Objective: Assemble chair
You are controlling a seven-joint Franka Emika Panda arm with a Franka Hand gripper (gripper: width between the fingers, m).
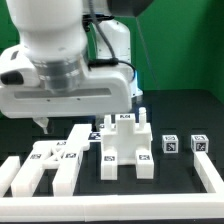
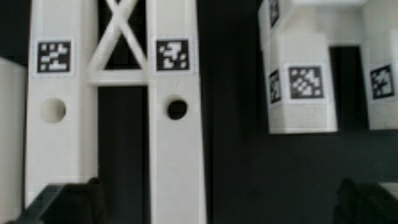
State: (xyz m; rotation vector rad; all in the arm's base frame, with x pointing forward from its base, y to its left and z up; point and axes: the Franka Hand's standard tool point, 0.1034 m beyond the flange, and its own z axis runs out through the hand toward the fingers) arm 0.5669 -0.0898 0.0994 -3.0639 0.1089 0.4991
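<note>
The chair's frame point(image 2: 107, 110) lies flat on the dark surface point(image 1: 185, 115), at the exterior view's left, beside a blocky part point(image 1: 125, 148) and two cubes point(image 1: 172, 145), each set apart. Its tags face up. We judge it light, stiff, smooth plastic, apt to slide when nudged; either straight rail, clear of the cross brace, looks the safest hold. Our tool point(image 2: 217, 205) hangs over it, jaws spread wide, gripping nothing.
</note>
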